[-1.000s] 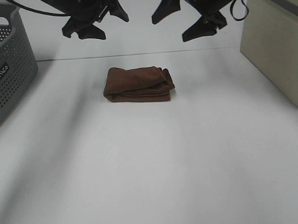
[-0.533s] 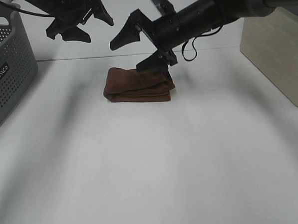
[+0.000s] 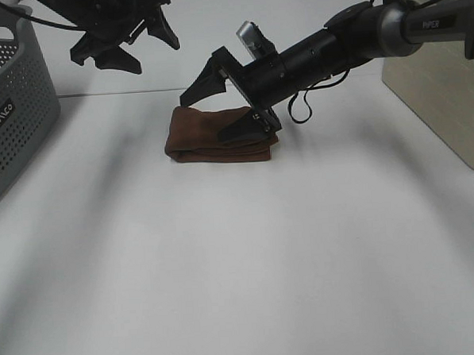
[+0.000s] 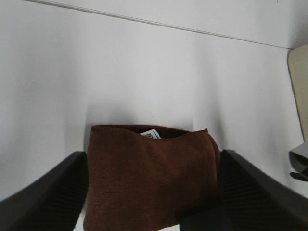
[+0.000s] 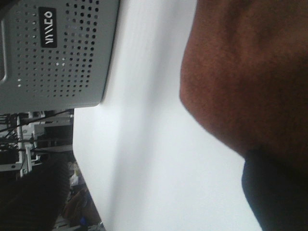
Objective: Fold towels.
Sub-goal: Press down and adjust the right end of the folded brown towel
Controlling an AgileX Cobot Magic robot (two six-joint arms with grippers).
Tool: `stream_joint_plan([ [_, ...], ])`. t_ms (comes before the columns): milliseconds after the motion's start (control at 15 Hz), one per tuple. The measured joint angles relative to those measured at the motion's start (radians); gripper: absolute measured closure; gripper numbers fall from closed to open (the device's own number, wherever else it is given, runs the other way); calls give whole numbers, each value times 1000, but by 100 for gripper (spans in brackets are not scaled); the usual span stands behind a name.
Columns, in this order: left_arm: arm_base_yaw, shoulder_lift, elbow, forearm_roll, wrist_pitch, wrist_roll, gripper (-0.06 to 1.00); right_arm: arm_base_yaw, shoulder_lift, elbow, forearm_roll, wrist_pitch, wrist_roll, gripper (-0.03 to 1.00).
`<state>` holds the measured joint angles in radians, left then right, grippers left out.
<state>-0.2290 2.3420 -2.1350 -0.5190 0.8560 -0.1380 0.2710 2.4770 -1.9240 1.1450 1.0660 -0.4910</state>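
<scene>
Towel (image 3: pixel 219 133) upper centre of frame, on table (image 3: pixel 241 265), already folded into compact bundle. Right gripper (image 3: pixel 231 103) over its right end, jaws wide, nothing held. Left gripper (image 3: pixel 126 42) upper left, raised, jaws wide, empty. Folding looks mostly done; likely only final tuck or move left.

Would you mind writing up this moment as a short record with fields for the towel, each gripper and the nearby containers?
towel: brown towel, folded into a compact bundle, lying on the white table
tag: small white tag showing at one edge of the bundle
right gripper: right gripper open, jaws straddling the towel's right end, not closed on it
left gripper: left gripper open, raised above the table, holding nothing
left container: grey perforated basket at the table's left edge
right container: beige bin at the right edge
</scene>
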Motion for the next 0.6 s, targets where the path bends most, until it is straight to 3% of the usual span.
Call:
stream_joint_plan([
  [267,0,-93,0,176,101,32,23,-43,-94,-30,-114,133,55,6],
  [467,0,-174,0,315,237,42,23,-42,-203,-31,-344,136,179,6],
  [600,0,-218,0,352,327,43,23,-42,-296,-31,-505,138,264,6],
])
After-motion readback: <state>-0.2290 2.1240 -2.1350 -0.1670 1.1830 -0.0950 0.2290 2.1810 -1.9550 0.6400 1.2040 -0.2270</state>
